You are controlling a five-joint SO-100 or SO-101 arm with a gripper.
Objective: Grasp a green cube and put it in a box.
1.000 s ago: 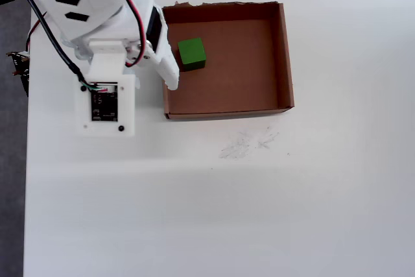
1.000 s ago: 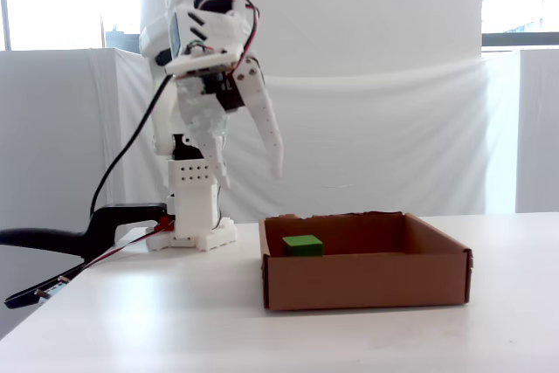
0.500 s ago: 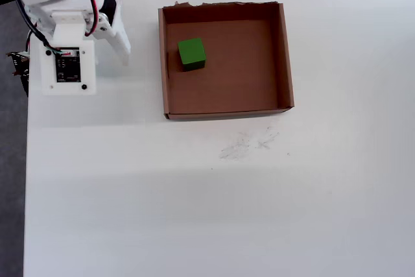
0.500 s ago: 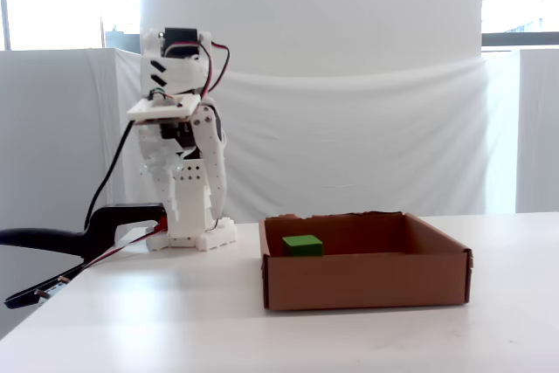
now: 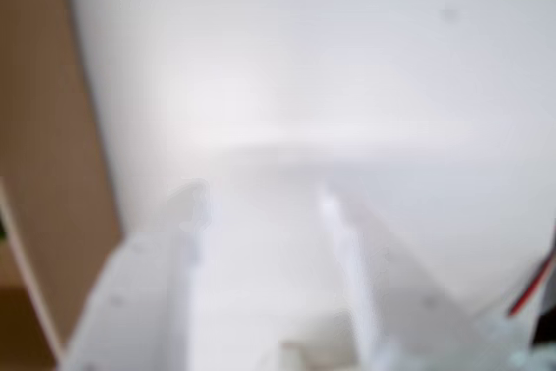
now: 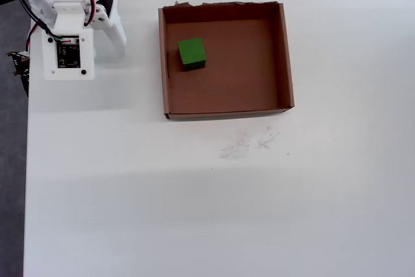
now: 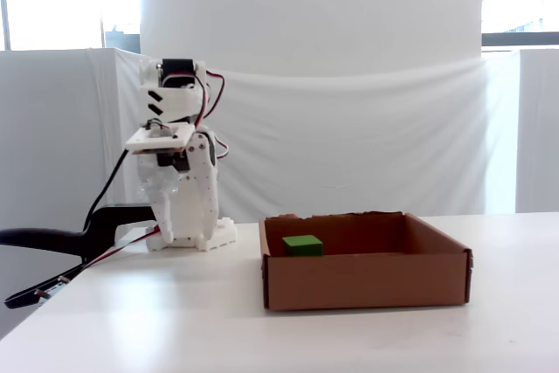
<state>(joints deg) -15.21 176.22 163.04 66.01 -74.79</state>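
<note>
The green cube [image 6: 192, 52] lies inside the brown cardboard box [image 6: 286, 56], near its left wall in the overhead view. From the side, the cube [image 7: 302, 245] rests on the floor of the box [image 7: 367, 281] behind the front wall. My gripper [image 5: 261, 197] is blurred in the wrist view, its two white fingers apart over bare table with nothing between them. A wall of the box [image 5: 43, 171] fills the left edge there. In the overhead view the gripper [image 6: 118, 37] hangs beside the arm's base, left of the box and apart from it.
The folded white arm [image 7: 175, 172] stands at the table's back left. A black clamp [image 7: 52, 240] and cables lie beside it. The table's left edge [image 6: 26, 160] runs down the overhead view. Faint scuff marks [image 6: 246, 144] lie in front of the box.
The arm has drawn back from above the box's left wall to its base and folded lower. The cube has stayed in place inside the box.
</note>
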